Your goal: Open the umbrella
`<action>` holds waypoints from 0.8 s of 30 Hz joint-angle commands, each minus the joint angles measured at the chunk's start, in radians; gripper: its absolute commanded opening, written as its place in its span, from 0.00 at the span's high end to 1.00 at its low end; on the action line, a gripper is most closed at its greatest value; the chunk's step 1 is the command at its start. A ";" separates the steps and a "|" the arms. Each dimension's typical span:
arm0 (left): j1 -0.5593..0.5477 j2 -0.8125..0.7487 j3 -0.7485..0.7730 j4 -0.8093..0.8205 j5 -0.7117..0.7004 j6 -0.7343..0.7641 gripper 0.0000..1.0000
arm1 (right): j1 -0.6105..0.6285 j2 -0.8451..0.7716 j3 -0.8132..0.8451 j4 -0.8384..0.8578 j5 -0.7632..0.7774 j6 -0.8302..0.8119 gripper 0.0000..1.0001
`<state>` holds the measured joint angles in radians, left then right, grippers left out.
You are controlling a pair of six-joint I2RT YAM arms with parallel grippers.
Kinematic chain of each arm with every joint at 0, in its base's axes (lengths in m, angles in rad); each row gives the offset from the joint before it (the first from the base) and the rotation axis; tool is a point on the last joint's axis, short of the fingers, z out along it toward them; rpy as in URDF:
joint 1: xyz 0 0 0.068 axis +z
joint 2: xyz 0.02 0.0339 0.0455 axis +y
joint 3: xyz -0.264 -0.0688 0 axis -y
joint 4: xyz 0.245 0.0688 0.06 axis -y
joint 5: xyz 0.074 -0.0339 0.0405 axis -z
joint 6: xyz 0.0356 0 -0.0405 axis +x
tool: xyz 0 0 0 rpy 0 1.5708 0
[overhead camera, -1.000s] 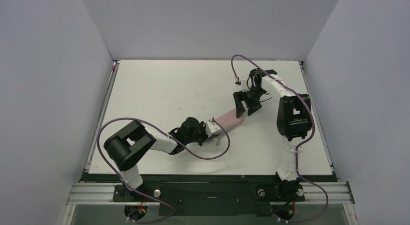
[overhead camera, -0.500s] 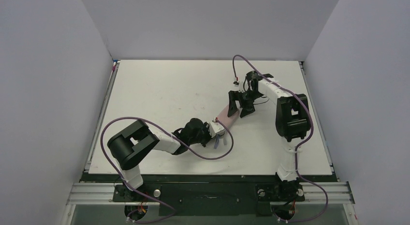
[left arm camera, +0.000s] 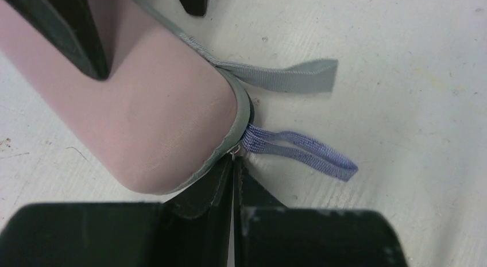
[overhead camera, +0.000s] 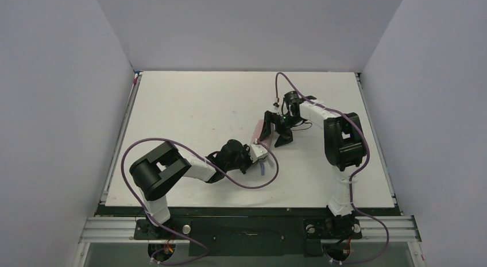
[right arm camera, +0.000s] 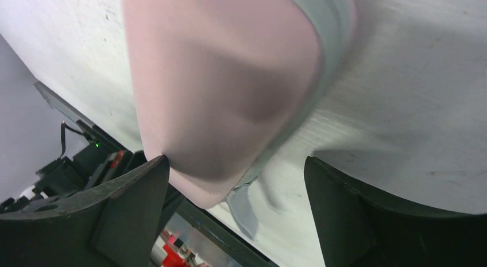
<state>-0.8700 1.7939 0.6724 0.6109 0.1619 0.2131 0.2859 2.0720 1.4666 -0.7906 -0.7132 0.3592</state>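
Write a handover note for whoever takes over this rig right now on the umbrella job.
Left pincer: shut, tips at the small ring on the pink case seam, near end.
Right pincer: open, straddling the case's far end.
Case lies on the table, near end looks closed. A lavender strap pokes out beside a grey tab; umbrella itself out of sight.
Done: nothing visible. Left: get the umbrella out, open it.

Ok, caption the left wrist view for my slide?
Shut left gripper pinching the zipper end of the pale pink case, lavender strap trailing on the table.
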 commanded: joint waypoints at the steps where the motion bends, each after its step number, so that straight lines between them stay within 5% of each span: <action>1: 0.000 0.028 0.040 0.013 -0.003 -0.006 1.00 | 0.040 -0.047 -0.038 0.101 0.122 0.123 0.19; 7: 0.014 0.012 0.022 0.004 -0.038 -0.030 1.00 | 0.027 -0.007 -0.079 0.089 0.205 0.088 0.62; 11: 0.041 -0.033 -0.006 -0.020 -0.068 -0.063 1.00 | 0.017 0.003 -0.091 0.068 0.252 0.016 1.00; 24: 0.114 -0.105 -0.061 -0.075 -0.083 0.011 1.00 | 0.017 0.009 -0.047 0.008 0.361 -0.163 1.00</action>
<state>-0.8024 1.7130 0.6189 0.5640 0.1154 0.1986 0.3126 2.0415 1.4361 -0.7078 -0.6914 0.3721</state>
